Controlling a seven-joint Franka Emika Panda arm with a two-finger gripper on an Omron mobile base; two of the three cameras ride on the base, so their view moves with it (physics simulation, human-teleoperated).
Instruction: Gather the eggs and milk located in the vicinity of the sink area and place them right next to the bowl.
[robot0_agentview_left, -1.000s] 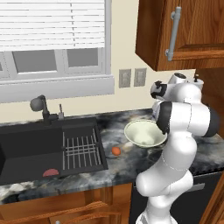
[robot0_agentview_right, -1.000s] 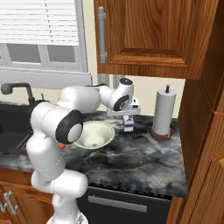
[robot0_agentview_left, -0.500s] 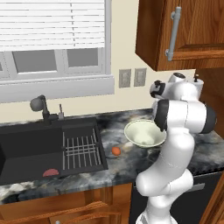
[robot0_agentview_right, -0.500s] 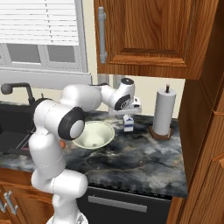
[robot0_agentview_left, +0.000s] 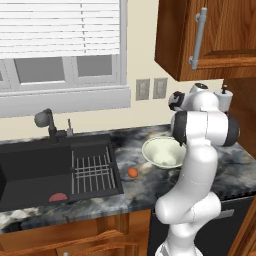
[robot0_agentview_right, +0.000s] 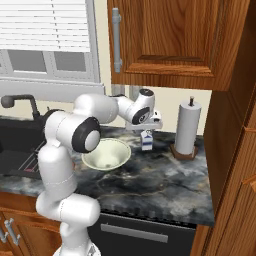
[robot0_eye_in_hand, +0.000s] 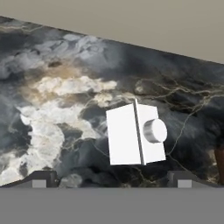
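Observation:
The white milk carton stands upright on the dark marble counter just right of the pale bowl, near its far rim. My gripper hovers right above the carton, open, with nothing held. From the hand camera the carton's top and round cap lie between the two wide-apart fingertips, well below them. The small orange-brown egg rests on the counter between the black sink and the bowl, closer to the sink's wire rack.
A tall paper-towel roll stands right of the carton near the wooden side cabinet. A flat red piece lies in the basin, and the dark faucet rises behind it. Upper cabinets hang over the counter.
My hand has risen slightly above the milk carton, which stays standing on the counter. Egg and bowl have not moved.

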